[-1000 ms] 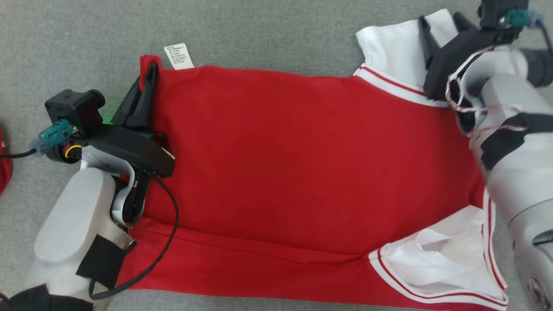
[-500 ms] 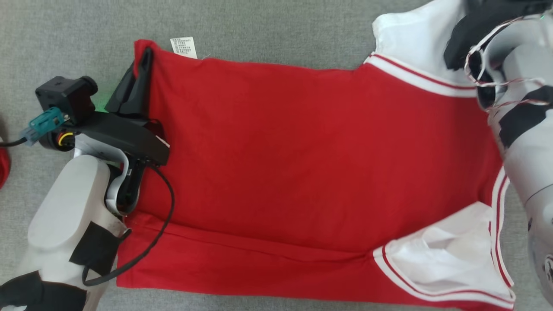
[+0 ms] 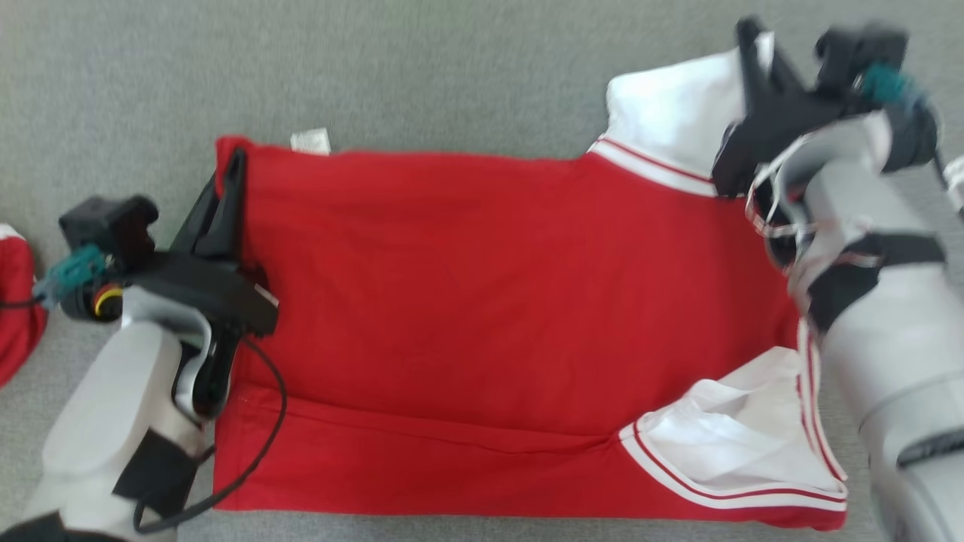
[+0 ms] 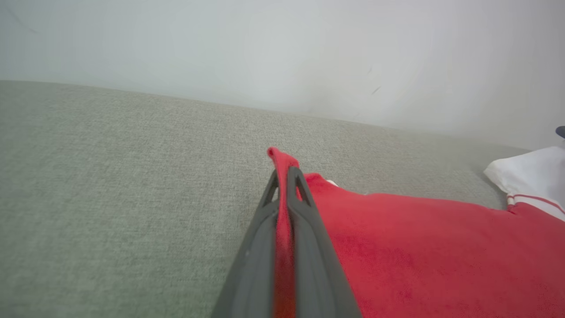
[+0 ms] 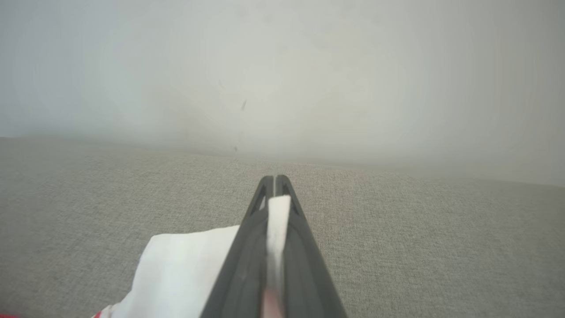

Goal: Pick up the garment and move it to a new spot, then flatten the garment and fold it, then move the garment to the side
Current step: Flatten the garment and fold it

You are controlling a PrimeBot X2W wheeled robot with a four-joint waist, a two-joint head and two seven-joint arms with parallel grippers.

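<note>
— Red knit garment with white sleeves and striped trim (image 3: 482,301): what is new here?

— The right arm's fingers (image 5: 240,274). A second ago they stand apart around the far white sleeve; now they are pressed together with a strip of that white cloth pinched between them. The left arm's fingers (image 4: 254,269) stay clamped on the far red corner, close to the white care label (image 3: 310,140).

— So both far corners are held?

— It looks so. I judge the grasping for this step is done, and the far edge can now be pulled taut or carried over for a fold. The shift in the head view is the camera's, not the cloth's.

— And where is the garment against the fingers?

— It lies spread on the grey woven tabletop (image 3: 452,68), between the two arms. Its far edge runs from one pair of fingers to the other, and the rest lies nearer the robot, with a crease along the near side.
</note>
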